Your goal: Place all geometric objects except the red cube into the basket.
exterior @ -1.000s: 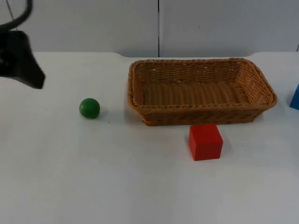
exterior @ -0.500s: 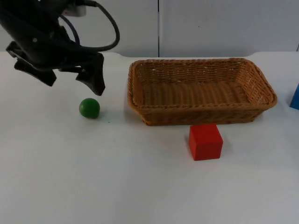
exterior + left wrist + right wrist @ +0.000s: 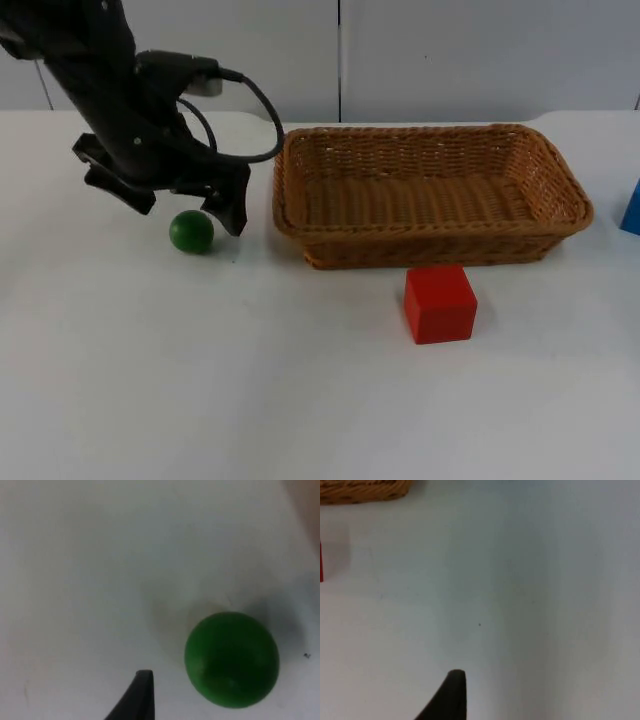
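Item: my left gripper (image 3: 187, 205), at the table's left side, just above the green ball (image 3: 191, 231); its two fingers are spread wide, one to each side of the ball, and grasp nothing. Item: green ball, resting on the white table (image 3: 250, 400), well to the left of the basket; my left wrist view has it close by (image 3: 231, 659) on the bare table, beside one black fingertip (image 3: 137, 695) and apart from it. Item: wicker basket (image 3: 430, 240), rectangular, brown, standing at mid-table toward the back, nothing inside it. Item: red cube (image 3: 440, 303), on the table just in front of the basket's near wall, apart from it. Item: blue block (image 3: 631, 210), on the table just right of the basket, only its edge visible. Item: my right gripper, over bare table (image 3: 520, 580), a corner of the basket (image 3: 365, 492) and a red sliver of the cube (image 3: 321, 560) near it; it is spread wide.
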